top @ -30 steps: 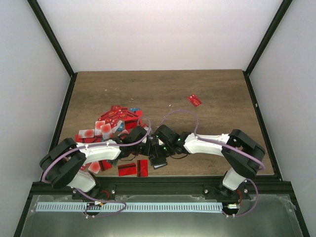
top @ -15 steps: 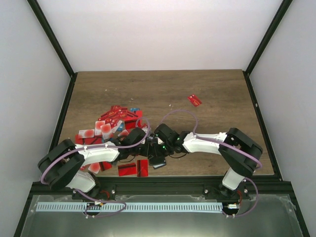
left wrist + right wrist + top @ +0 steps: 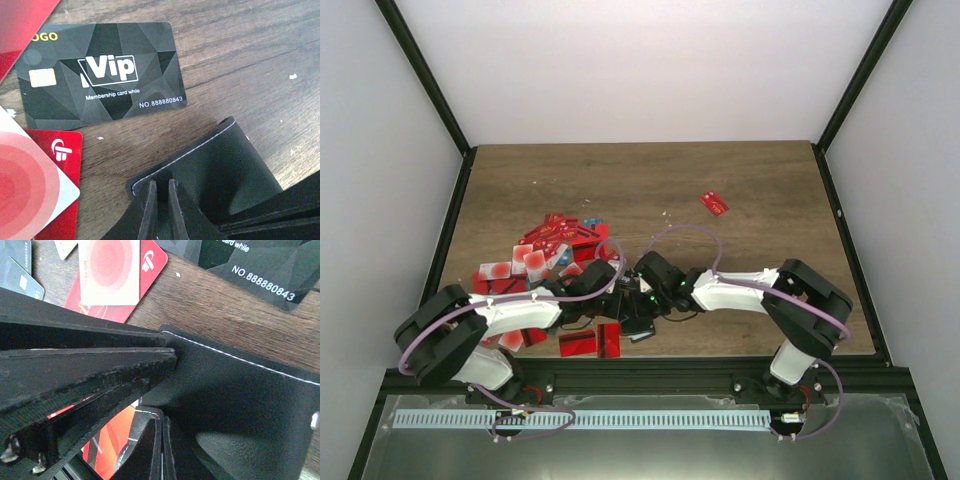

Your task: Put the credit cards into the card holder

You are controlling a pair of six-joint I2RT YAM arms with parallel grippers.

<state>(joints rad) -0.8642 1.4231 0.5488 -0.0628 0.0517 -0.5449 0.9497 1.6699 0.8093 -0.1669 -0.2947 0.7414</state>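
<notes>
Card holder (image 3: 220,175), near the worktop's (image 3: 260,50) front edge, beside the credit cards (image 3: 550,245). Left fingers (image 3: 148,210) and right fingers (image 3: 151,447) narrow, apparently each pinching a flap. Risk: a thin edge grip slips and the pocket closes.

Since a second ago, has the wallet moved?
Yes, slightly left. In the top view the wallet now sits closer to the two red cards lying flat beside it, which stayed put.

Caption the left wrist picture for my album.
Left pincer gripping the black card holder, beside a black VIP card and red cards.
</notes>
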